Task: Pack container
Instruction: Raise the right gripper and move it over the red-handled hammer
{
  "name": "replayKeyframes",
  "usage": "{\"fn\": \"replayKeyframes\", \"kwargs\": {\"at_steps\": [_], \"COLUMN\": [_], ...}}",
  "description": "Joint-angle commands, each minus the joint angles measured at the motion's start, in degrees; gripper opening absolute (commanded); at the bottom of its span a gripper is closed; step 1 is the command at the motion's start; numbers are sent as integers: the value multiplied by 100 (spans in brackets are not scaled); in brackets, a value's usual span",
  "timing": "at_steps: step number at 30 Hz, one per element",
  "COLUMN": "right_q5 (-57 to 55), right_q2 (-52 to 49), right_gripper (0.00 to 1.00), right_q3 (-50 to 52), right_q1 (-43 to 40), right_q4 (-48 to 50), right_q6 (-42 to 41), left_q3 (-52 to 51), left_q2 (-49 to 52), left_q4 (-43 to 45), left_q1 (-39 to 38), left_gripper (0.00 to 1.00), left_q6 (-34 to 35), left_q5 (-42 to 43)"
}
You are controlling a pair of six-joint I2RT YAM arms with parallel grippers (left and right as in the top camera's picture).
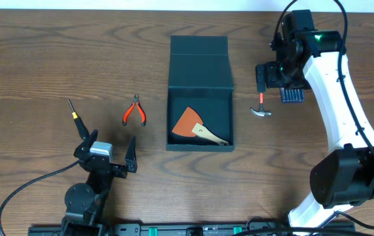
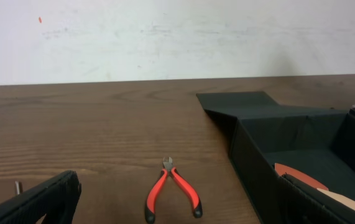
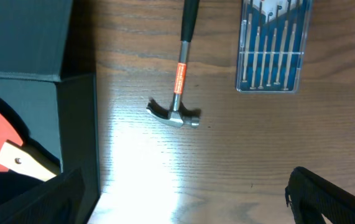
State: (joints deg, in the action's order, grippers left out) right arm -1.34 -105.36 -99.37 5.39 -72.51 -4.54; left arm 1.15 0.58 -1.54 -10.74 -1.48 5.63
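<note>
Container: the dark teal container (image 1: 200,65) sits mid-surface between my two arms. It is open, with its lid flap laid back flat on the far side.
Inside: a scraper (image 1: 190,123) with an orange fan-shaped blade and a pale wooden handle lies on the floor, towards the near right corner. The rest of the floor is bare.
Handling: it looks to me like stiff card, so light, matte and not slippery. A hard pinch could dent the walls, and I judge the lid hinge the weak spot.
Where to hold: I would take the top edge of a side wall, one finger inside and one outside. To close it, I would take the free edge of the lid.
Hammer: the hammer (image 1: 261,105) lies just right of the container, not touching it.
Case: a clear blue case (image 3: 270,46) of small screwdrivers lies just beyond the hammer.
Pliers: the red-handled pliers (image 1: 134,111) lie to the left, near but apart.
Screwdriver: a slim screwdriver (image 1: 75,118) lies further left.
Right hand: the right hand (image 3: 183,208) is spread wide and empty, hovering over the hammer and case.
Left hand: the left hand (image 1: 110,145) is spread wide and empty, raised at the near left.
Surface: the surface (image 1: 36,72) is dark wood grain.
</note>
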Motion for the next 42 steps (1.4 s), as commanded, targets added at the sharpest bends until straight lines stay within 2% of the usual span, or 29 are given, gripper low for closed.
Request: {"fn": "replayKeyframes", "kwargs": {"at_steps": [1,19,35,42], "right_q5": [-39,-63,-61,-57], "right_q2": [2,0,0,-72], "right_gripper": [96,98,94,88], "right_q3": [57,2079,2258,2258], "right_q1": [-76,-142,-133,-133], "right_q4": [35,1624,2457,2686], "right_q6": [-278,-317,-321,-339], "left_q3": [-90,-90,-90,-90], "left_q2": [-35,-35,-35,-35], "left_q4": [-205,-205,-205,-205], "left_q1": [-33,-33,-33,-33], "left_gripper": [99,99,99,99], "left_q6": [28,26,26,26], "left_q5": [125,125,125,125]}}
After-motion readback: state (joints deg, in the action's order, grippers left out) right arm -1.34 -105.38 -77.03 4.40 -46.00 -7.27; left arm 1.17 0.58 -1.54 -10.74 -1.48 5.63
